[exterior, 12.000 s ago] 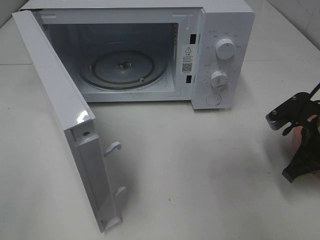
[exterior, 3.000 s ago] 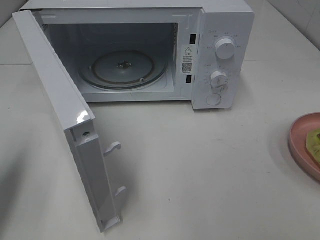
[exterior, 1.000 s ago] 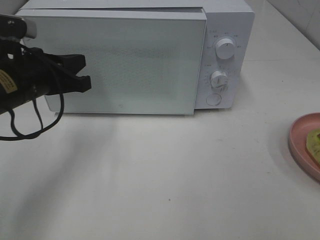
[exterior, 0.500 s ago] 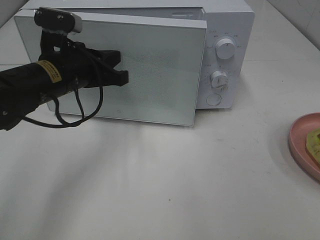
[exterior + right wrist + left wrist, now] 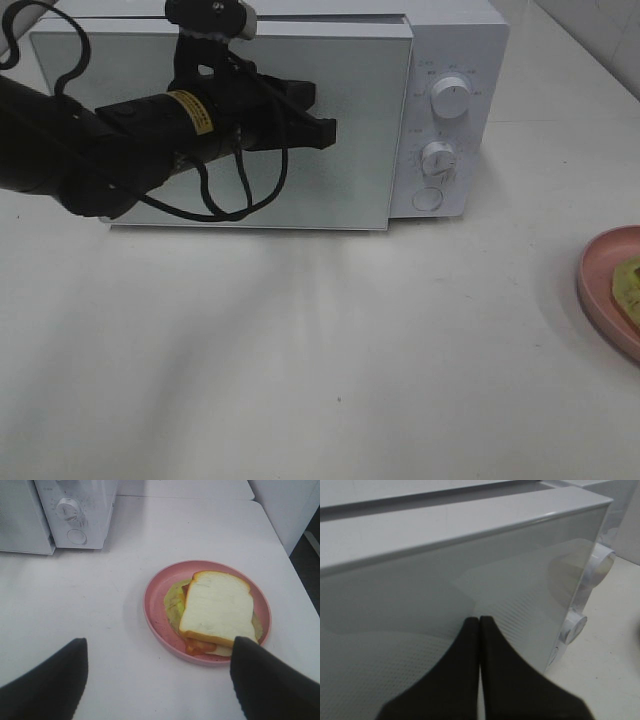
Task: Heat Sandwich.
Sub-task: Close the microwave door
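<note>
The left hand (image 5: 325, 128), fingers pressed together and empty, met the white microwave's glass door (image 5: 360, 180); pressing squarely seemed wise. The right hand (image 5: 157, 680) hung wide over the white-bread sandwich (image 5: 217, 611) on its pink plate (image 5: 155, 610).

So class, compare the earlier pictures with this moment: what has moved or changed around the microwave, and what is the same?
The microwave door, wide open earlier, now looks nearly shut. The left claw, shut, has come in from the left and moved rightward across the door front. Nothing was gripped or released. The microwave stayed put, as did the pink plate with the sandwich at the right edge. The right claw is open above it.
</note>
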